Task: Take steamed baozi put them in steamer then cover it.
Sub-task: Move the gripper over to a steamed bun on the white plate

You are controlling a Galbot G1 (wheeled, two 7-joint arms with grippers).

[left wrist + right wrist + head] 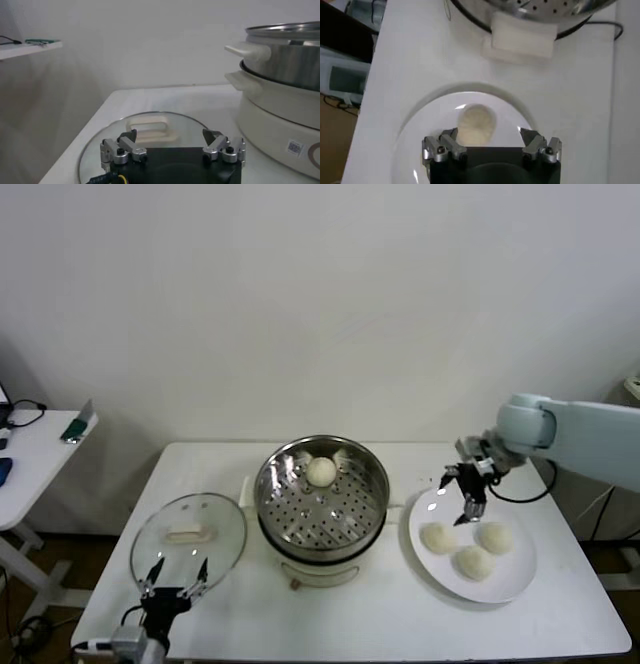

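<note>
Side table (30, 454): stood at the far left, apart from the tabletop, with a small green item (74, 427) on it
Left pincer (174, 575): waited low at the near left corner of the tabletop (330, 624), over the near edge of the cover, its two fingers spread wide and holding nothing
Cover (188, 538): lay flat on the tabletop just left of the steamer, its cream bar handle (149, 127) up, the handle's long axis running left to right in the head view
Steamer (322, 494): sat uncovered at the middle of the tabletop, open mouth up, side handles (248, 51) pointing left and right
Writing: a small square label (295, 147) and part of a round mark showed on the steamer's cream base, too small to read
Steamed baozi (321, 471): one rested on the perforated floor at the far side of the steamer; three more (473, 561) lay together on the white plate
White plate (515, 579): lay just right of the steamer
Right pincer (468, 494): hovered over the far left part of the plate, pointing down, fingers fully apart and empty, with one bun (476, 122) directly below, not touching it
</note>
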